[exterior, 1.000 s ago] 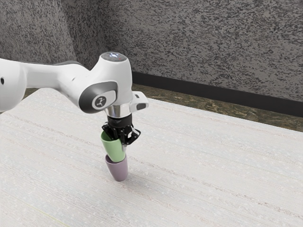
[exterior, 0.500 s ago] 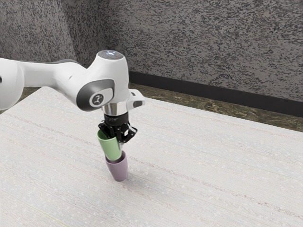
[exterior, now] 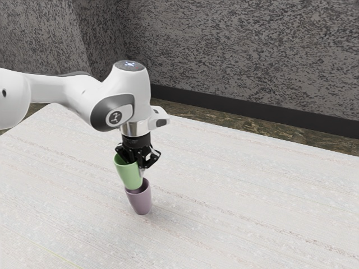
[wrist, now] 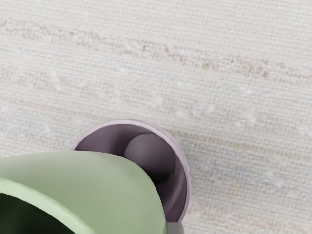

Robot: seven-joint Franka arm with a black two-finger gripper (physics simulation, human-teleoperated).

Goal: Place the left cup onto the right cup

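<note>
1. The arm [exterior: 84, 101] enters from the exterior view's left and bends down over the table [exterior: 252, 185]. Its hand points almost straight down.
2. The gripper [exterior: 137, 161] sits at the top of the green cup [exterior: 130, 175]. Its black fingers are clenched on the cup's rim on the side toward the exterior view's right, so the gripper is grasping the cup.
3. The green cup is tilted. Its open mouth leans toward the exterior view's left and its narrow base points down and toward the right.
4. The base of the green cup sits inside the mouth of the purple cup [exterior: 139, 202]. The two cups touch at the purple rim. The green cup is not nested straight, and most of its body stands above the purple cup.
5. The purple cup stands upright on the table with its narrow end down, directly beneath the hand.
6. In the wrist view, the green cup's wall and dark interior lie closest to the hand and cover part of the purple cup's mouth. The rest of the purple rim and its round inner floor are exposed beyond it.
7. The table surface is pale with faint streaks. A grey speckled wall [exterior: 252, 50] stands behind it.
</note>
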